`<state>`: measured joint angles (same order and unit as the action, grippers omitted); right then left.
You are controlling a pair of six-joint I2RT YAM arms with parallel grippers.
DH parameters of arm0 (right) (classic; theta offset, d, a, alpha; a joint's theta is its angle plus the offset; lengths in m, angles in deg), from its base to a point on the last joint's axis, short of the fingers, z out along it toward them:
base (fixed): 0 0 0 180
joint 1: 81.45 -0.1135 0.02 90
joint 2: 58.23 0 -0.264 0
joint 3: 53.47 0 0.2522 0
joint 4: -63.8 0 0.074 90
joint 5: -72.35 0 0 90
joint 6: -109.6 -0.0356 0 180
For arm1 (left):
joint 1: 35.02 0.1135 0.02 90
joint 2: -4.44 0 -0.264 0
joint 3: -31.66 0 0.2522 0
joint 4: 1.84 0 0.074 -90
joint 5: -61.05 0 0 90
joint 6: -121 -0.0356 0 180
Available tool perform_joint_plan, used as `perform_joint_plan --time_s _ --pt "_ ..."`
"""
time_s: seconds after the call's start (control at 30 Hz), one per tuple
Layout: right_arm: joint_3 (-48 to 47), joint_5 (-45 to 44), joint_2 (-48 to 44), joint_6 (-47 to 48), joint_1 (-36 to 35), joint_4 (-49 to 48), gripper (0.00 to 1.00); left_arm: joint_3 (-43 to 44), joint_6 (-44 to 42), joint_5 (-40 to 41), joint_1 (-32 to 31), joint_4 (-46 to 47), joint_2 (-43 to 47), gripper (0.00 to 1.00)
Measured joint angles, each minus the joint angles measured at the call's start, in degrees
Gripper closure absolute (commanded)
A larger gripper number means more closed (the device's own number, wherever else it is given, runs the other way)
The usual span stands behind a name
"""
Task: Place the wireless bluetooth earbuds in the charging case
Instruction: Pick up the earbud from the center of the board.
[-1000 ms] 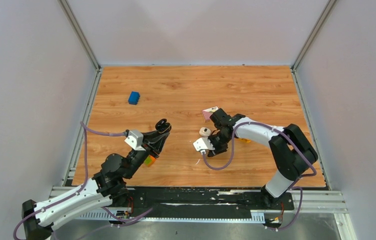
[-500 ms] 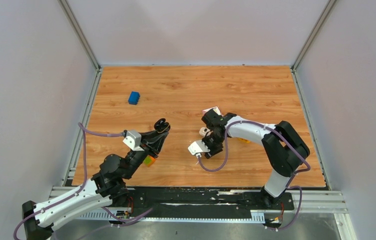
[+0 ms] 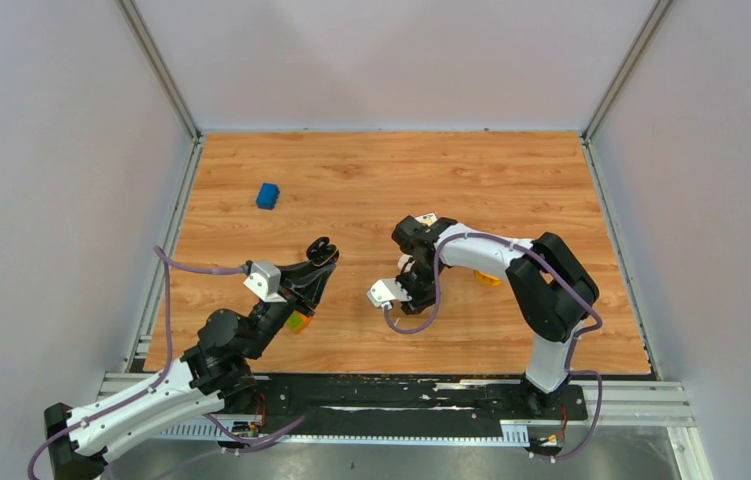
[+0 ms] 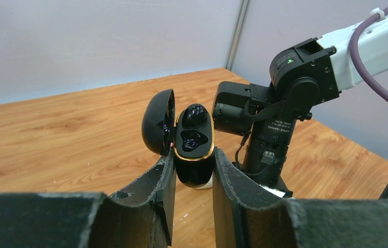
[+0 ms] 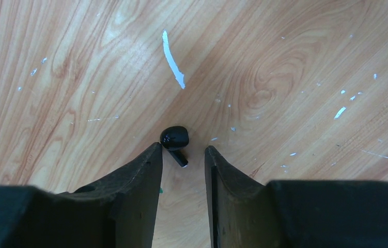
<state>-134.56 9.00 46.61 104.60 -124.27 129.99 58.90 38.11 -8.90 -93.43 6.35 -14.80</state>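
Note:
My left gripper (image 4: 194, 170) is shut on the black charging case (image 4: 194, 155), which has a gold rim and an open lid (image 4: 158, 121). It holds the case upright above the table, as the top view also shows (image 3: 321, 250). One black earbud (image 4: 194, 114) sits in the case's upper slot; the lower slot looks empty. The other earbud (image 5: 175, 138), black with a short stem, lies on the wood. My right gripper (image 5: 181, 151) is open, pointing down, with the earbud just past its fingertips and close to the left finger (image 5: 148, 165). In the top view the right gripper (image 3: 413, 268) hides that earbud.
A blue block (image 3: 268, 195) lies at the far left. A small orange piece (image 3: 489, 279) lies beside the right forearm. A green and orange thing (image 3: 298, 321) sits under the left arm. White paint flecks (image 5: 173, 62) mark the wood.
My right arm has moved slightly left, towards the left gripper, and now partly covers the whitish ring it stood beside. The left arm has barely moved.

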Motion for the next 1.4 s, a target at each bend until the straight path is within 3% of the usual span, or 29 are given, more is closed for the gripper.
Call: perform_joint_plan --time_s 0.63,1.1,1.4 --pt "-1.3 2.9 1.3 -2.7 -0.3 2.3 0.65 0.0 0.0 0.0 0.0 0.0 0.0 1.0" --pt "0.3 2.6 0.2 -5.2 -0.7 -0.7 0.75 0.0 0.0 0.0 0.0 0.1 -0.1 1.0" --pt "6.4 4.5 -5.2 -10.8 -1.2 -2.1 0.79 -0.2 0.0 0.0 0.0 1.2 -2.4 1.0"
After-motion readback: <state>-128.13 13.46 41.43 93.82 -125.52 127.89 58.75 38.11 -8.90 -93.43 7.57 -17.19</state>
